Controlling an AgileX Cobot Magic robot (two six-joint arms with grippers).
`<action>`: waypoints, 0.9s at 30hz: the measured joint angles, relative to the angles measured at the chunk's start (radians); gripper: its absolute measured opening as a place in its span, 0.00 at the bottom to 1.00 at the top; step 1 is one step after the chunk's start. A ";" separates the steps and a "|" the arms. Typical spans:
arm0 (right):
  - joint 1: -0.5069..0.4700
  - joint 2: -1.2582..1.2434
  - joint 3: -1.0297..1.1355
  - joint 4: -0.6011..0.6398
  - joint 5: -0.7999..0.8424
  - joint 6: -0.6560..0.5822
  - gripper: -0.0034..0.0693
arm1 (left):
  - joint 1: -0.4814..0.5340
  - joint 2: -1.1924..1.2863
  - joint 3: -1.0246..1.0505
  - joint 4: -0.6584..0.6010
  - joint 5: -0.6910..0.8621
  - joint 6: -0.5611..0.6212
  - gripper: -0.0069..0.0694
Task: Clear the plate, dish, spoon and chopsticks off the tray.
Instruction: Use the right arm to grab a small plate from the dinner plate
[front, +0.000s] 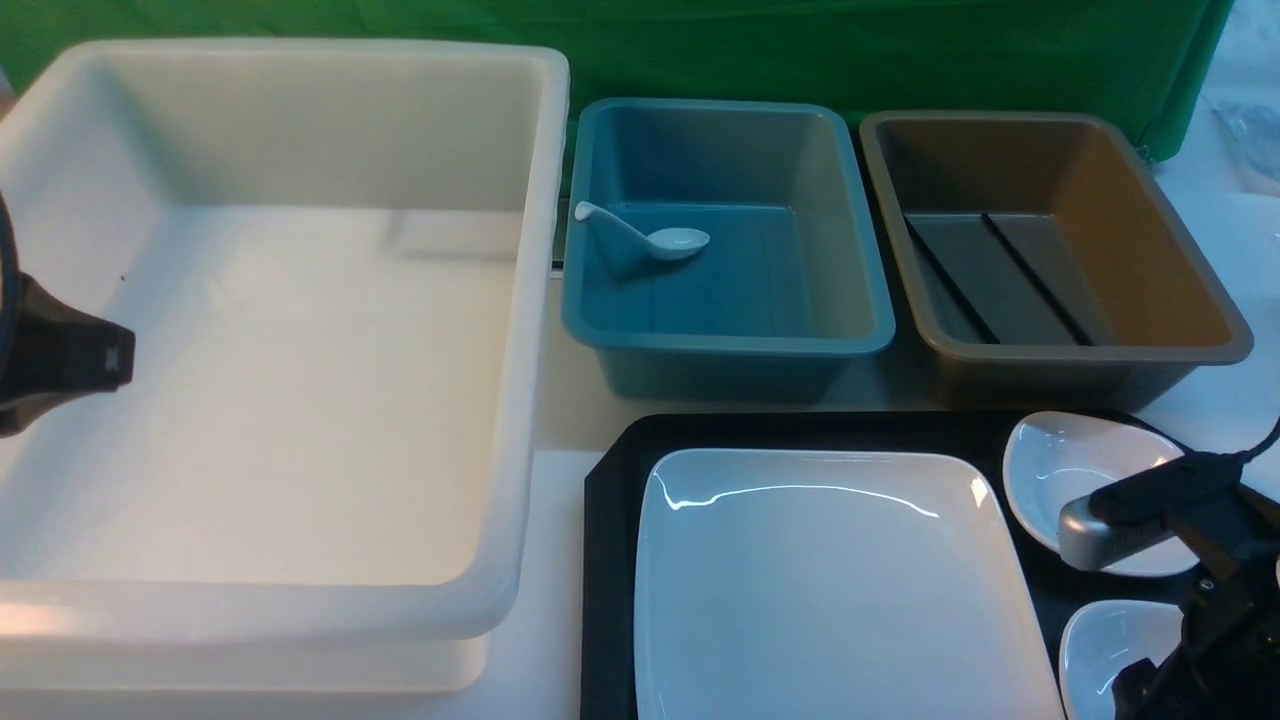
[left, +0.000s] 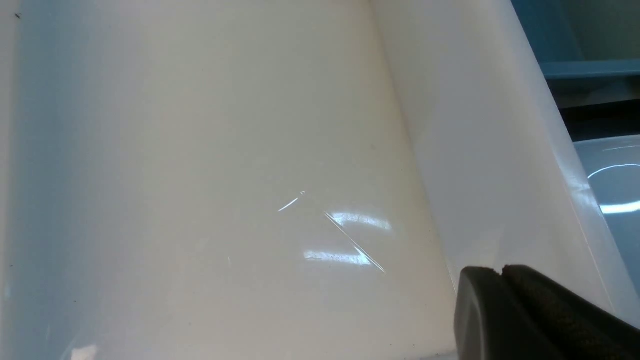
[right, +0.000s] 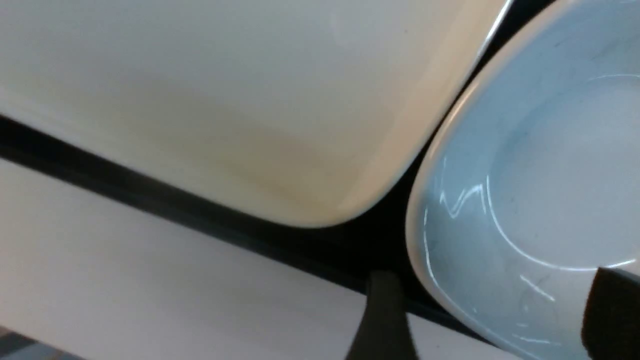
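At the near left edge the left gripper (front: 110, 358), a dark wedge, hangs over the large translucent white plastic tub (front: 250, 612). The left wrist view shows its pads pressed together with nothing between them, above the tub's glossy floor. Everything stands on a plain white tabletop (front: 545, 560), with green cloth (front: 800, 50) hung across the back. Next comes the rectangular blue plastic tub (front: 720, 345), where the small white ceramic spoon (front: 650, 240) lies with its handle propped against the left wall. In front of it the black plastic tray (front: 610, 560) carries the large glossy white rounded-square plate (front: 820, 600). The brown plastic tub (front: 1080, 355) holds the thin black chopsticks (front: 950, 280), lying side by side and apart. On the tray's right side sit two small white ceramic dishes, the farther dish (front: 1060, 470) and the nearer dish (front: 1105, 650). The right gripper (right: 497, 320) is spread wide, straddling one dish's rim beside the plate's corner; whether it touches I cannot tell
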 joint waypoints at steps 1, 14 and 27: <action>0.000 -0.001 -0.002 0.000 0.017 -0.003 0.77 | 0.000 0.000 0.000 0.000 0.004 0.000 0.11; 0.000 -0.004 0.005 0.000 0.051 -0.019 0.77 | 0.000 0.014 0.000 -0.042 -0.004 0.016 0.11; 0.000 -0.006 0.066 -0.002 -0.027 -0.035 0.77 | -0.020 0.171 -0.050 -0.154 -0.014 0.098 0.10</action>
